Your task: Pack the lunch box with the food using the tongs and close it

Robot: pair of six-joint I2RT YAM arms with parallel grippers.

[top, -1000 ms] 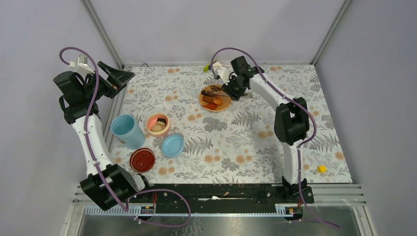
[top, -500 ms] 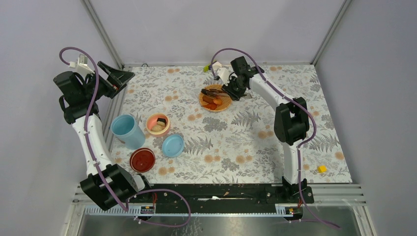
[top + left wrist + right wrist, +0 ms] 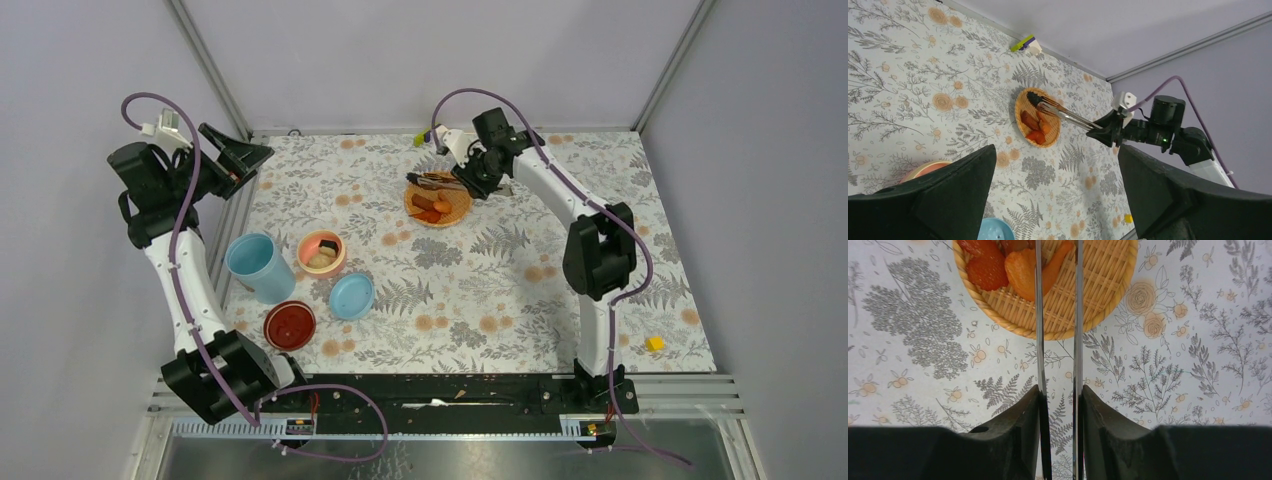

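Yellow block [image 3: 655, 343]: one small cube, by the right edge of the tabletop [image 3: 600, 200], toward its near right corner, well apart from everything else.
Dark red round dish [image 3: 290, 325]: lying flat, near the near edge on the left side.
Light blue lid [image 3: 352, 296]: round, lying flat off the tub, just beside the red dish on its far right.
Light blue tub [image 3: 253, 266]: lunch box body, upright and open-topped, near the left edge.
Pink-orange inner bowl [image 3: 322, 273]: out of the tub, standing just to its right; holds a black-and-white sushi roll [image 3: 326, 245] and a beige round [image 3: 319, 260].
Orange woven plate [image 3: 459, 207]: toward the far edge, about midway across; carries orange chunks [image 3: 1023, 270] and a dark piece [image 3: 1033, 96] on its far side.
Tongs [image 3: 1068, 116]: silver, two slim arms lying across the plate from its right side, tips at the dark piece; whether they pinch it cannot be told.
Right gripper [image 3: 1059, 390]: clenched on the tongs' handle end, one finger pressed against each arm, just beyond the plate's right rim.
Left gripper [image 3: 238, 152]: released, jaws spread wide, nothing between them; raised over the far left corner.
Green-and-purple item [image 3: 1023, 44]: small, at the far edge, beyond the plate.
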